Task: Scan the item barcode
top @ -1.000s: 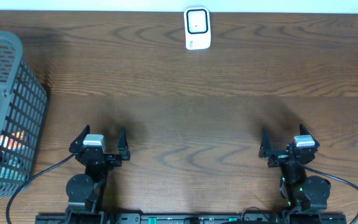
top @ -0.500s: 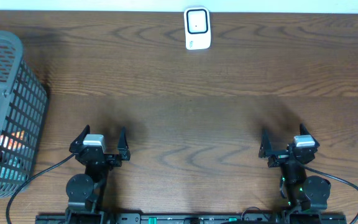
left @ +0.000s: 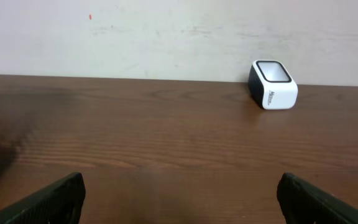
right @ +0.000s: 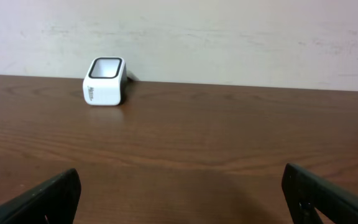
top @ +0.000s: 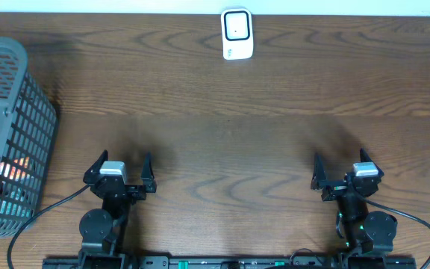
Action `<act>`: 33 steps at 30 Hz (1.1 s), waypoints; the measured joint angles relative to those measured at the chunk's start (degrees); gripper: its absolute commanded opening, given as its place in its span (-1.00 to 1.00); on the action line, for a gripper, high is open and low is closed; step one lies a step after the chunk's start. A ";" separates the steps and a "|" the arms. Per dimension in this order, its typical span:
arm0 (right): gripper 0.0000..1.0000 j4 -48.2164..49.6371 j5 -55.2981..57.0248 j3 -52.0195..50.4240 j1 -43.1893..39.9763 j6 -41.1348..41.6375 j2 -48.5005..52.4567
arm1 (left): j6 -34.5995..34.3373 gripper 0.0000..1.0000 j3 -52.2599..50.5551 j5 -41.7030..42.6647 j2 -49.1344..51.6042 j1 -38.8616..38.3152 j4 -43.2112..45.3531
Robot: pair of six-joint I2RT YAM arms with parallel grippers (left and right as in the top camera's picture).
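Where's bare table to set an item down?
Bare table runs from the barcode scanner at the far edge down to the left gripper and right gripper, both open, and between them. Crowded only at the left edge: the grey basket holds items.

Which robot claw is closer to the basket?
The left claw. The basket sits on its side, at the left edge; the right claw is far across.

1. Dark brown wood-grain table [top: 222,134], spread wide across the overhead view.
2. Small white box-shaped scanner with a pale, dark-rimmed top window [top: 237,33], standing at the far edge, about centre.
3. Grey plastic mesh basket [top: 32,142], sitting at the left edge, well apart from the scanner.
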 measured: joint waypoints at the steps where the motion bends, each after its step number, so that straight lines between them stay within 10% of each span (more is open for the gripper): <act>1: 0.99 0.00 -0.02 0.00 0.00 0.00 0.00 | 0.00 0.96 0.00 0.02 0.00 0.00 0.00; 17: 0.98 0.00 0.00 0.00 0.00 0.00 0.00 | -0.72 0.96 0.00 0.72 0.00 0.00 0.13; 27: 0.99 0.00 -0.02 0.00 0.00 0.00 0.00 | -34.01 0.96 0.02 32.06 0.02 -0.11 4.55; 33: 0.99 0.00 -0.02 0.00 0.00 0.00 0.00 | -44.70 0.96 -0.42 39.58 0.09 -0.11 34.88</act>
